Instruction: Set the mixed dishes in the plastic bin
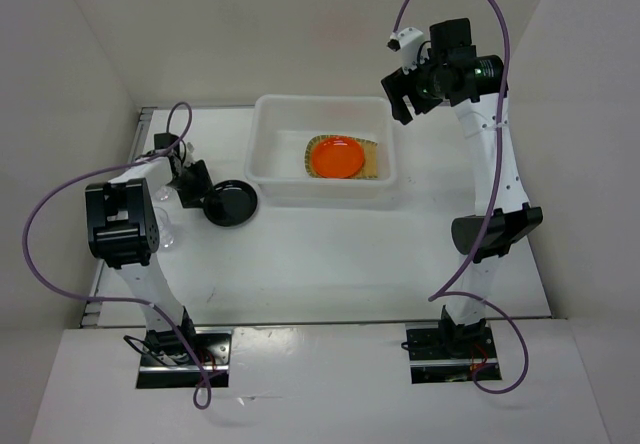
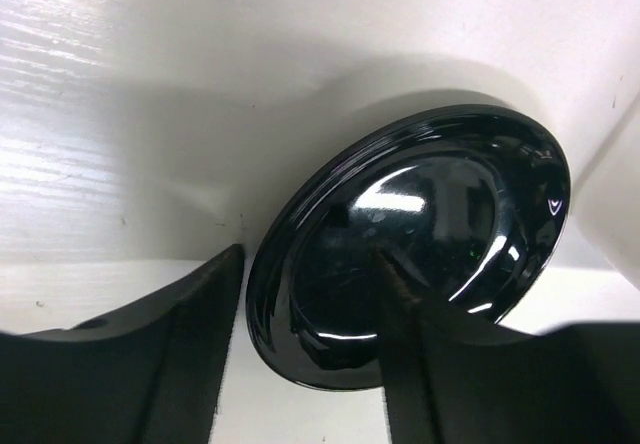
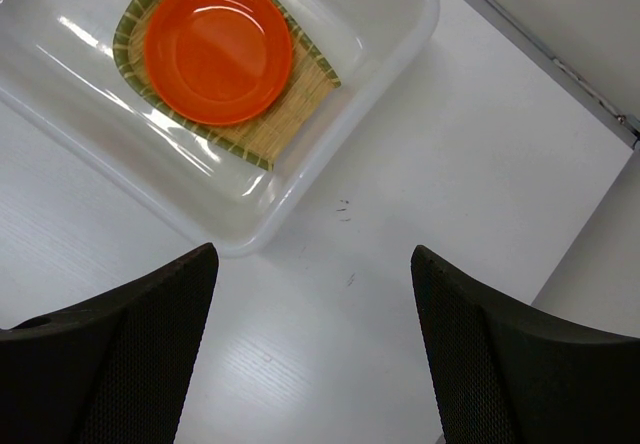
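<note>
The glossy black round plate (image 1: 232, 203) lies on the table left of the plastic bin (image 1: 258, 149). My left gripper (image 1: 200, 194) is open astride the plate's near rim (image 2: 420, 234). One finger (image 2: 400, 304) lies over the plate's inside. The other finger (image 2: 190, 324) stands outside the rim with a thin gap of table showing. Inside the plastic bin (image 3: 405, 39) the orange plate (image 3: 218, 50) rests on the green-rimmed bamboo tray (image 3: 285, 124). Both also show from above, the orange plate (image 1: 336, 156) on the tray (image 1: 373, 169). My right gripper (image 1: 400, 94) hangs open and empty above the bin's right end (image 3: 313, 254).
A clear cup (image 1: 167, 234) shows faintly beside the left arm's elbow. White walls close the table on the left, back and right. A metal strip (image 3: 560, 59) runs along the table's edge.
</note>
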Tool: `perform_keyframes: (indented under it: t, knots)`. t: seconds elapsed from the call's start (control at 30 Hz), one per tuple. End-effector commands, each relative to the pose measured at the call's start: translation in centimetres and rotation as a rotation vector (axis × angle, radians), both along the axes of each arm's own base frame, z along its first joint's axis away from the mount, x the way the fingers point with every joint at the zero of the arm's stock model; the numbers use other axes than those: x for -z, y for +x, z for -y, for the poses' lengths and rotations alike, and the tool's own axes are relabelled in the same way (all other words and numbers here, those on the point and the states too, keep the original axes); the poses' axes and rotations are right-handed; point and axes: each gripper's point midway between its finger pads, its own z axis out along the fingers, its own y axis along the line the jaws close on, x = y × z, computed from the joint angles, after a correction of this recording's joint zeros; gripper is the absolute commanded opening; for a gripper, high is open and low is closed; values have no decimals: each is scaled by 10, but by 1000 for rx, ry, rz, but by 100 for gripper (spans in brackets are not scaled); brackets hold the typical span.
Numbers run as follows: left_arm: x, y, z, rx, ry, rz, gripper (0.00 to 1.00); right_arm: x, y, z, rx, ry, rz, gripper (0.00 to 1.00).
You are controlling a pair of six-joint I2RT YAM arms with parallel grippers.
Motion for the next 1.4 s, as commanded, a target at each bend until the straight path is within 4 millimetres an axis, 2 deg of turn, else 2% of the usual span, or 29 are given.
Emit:
perform_keyframes:
  t: [0.0, 0.07, 0.13, 0.2, 0.23, 0.27, 0.5, 0.63, 0.73, 0.83, 0.9, 0.93, 0.97, 1.07, 1.3, 1.37]
  knots:
    - [9, -3, 4, 26, -23, -12, 59, -21, -14, 0, -15, 8, 45, 82]
    - [9, -3, 4, 26, -23, -12, 55, -21, -14, 0, -15, 8, 45, 82]
    - [8, -3, 6, 30, -31, -10, 46, -21, -14, 0, -15, 8, 45, 82]
    - [7, -3, 7, 42, -39, -6, 35, -21, -14, 0, -15, 8, 45, 82]
    - [7, -3, 9, 46, -49, -4, 24, -18, -14, 0, -15, 7, 36, 82]
    - [7, -3, 9, 55, -45, -2, 19, -18, -14, 0, -15, 7, 36, 82]
    - [9, -6, 14, 73, -72, -13, 0, -12, -14, 1, -22, -3, 21, 82]
    - [9, -9, 16, 76, -83, -23, 0, -12, -17, 1, -22, -3, 20, 82]
    - [-6, -9, 16, 76, -82, -22, 0, -12, -17, -1, -30, 4, 19, 82]
    - [-36, -7, 13, 50, -68, 1, 0, -12, -15, -4, -50, 11, 19, 82]
    - [-49, -11, 12, 33, -62, -8, 0, -16, -13, -7, -57, 19, 32, 82]
    - [-64, -8, 12, 22, -62, 21, 0, -22, -13, -7, -51, 29, 47, 82]
    - [-68, -13, 13, 21, -63, 12, 0, -22, -14, -9, -60, 37, 45, 82]
    - [-96, -12, 13, 10, -62, 48, 0, -23, -12, -11, -69, 45, 49, 82]
    - [-135, -35, 18, -6, -64, 80, 0, -22, -20, -13, -82, 55, 37, 82]
    - [-135, -45, 20, -14, -71, 63, 0, -23, -23, -12, -82, 55, 36, 82]
